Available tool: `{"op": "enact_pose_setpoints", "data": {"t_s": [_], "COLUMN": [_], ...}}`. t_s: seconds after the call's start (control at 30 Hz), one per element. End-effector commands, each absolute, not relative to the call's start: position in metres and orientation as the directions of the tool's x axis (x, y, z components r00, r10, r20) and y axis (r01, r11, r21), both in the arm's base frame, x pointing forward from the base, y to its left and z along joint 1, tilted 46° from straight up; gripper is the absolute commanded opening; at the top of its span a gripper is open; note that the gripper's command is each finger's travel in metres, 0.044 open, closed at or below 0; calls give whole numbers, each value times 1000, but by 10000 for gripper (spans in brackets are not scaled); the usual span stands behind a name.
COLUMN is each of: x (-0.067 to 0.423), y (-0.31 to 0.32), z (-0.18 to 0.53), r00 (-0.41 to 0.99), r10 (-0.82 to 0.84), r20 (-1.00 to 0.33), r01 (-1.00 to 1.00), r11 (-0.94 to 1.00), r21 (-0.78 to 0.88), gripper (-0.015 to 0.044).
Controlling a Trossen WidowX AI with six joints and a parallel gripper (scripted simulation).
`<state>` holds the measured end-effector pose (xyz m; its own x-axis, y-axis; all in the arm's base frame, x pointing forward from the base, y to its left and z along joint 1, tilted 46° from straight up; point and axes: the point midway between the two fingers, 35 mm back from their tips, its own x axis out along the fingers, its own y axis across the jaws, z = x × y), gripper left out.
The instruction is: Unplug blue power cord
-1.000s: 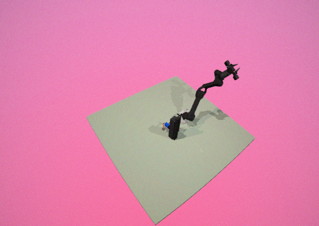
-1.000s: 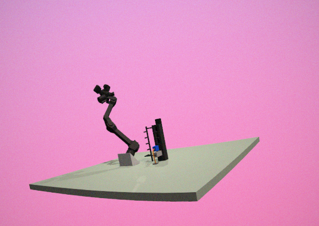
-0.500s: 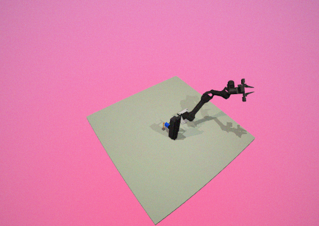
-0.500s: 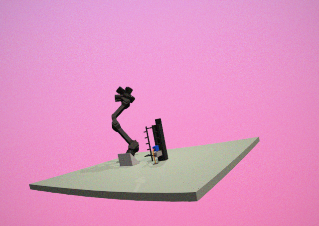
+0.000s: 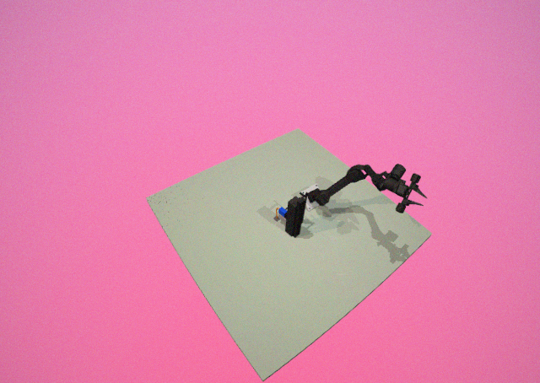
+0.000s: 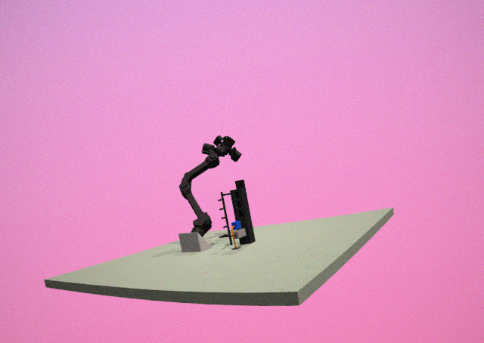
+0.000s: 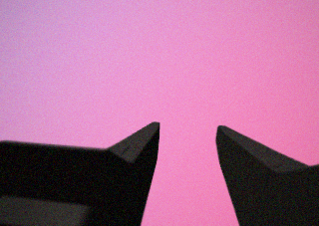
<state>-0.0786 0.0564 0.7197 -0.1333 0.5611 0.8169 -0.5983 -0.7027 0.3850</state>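
blue plug (image 5: 282, 211) sits low on the tall black power strip (image 5: 294, 217), which stands upright near the middle of the grey-green surface (image 5: 270, 292). in the exterior view the plug (image 6: 236, 224) is just beside the strip's (image 6: 243, 211) base, with a short orange piece (image 6: 234, 238) running down from it to the surface (image 6: 273, 265); whether the plug is seated in a socket is too small to tell. a thin black rack with small pegs (image 6: 223, 214) stands just behind the strip.

the arm rises from a grey wedge base (image 6: 193, 242), bends, and carries the claw (image 5: 418, 197) high in the air, well apart from the plug and strip. in the exterior view the claw (image 6: 234, 153) hangs above the strip's top without touching it. the wrist view shows the claw (image 7: 187, 131) partly open, its two dark pointed fingertips with a clear gap and only pink background between them; it holds nothing.
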Motion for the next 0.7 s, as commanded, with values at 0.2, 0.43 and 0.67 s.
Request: {"op": "enact_pose_setpoints", "data": {"t_s": [0.2,0.43,0.67], "x": [54,139,227], "y": [101,111,111], "z": [702,673,624], "r00": [210,425,625], "r10": [623,626,616], "r20": [754,654,480], "r01": [-661,-629,-511], "r11": [-477,-315,-143], "r21": [579,711,848], "gripper": [160,160,160]}}
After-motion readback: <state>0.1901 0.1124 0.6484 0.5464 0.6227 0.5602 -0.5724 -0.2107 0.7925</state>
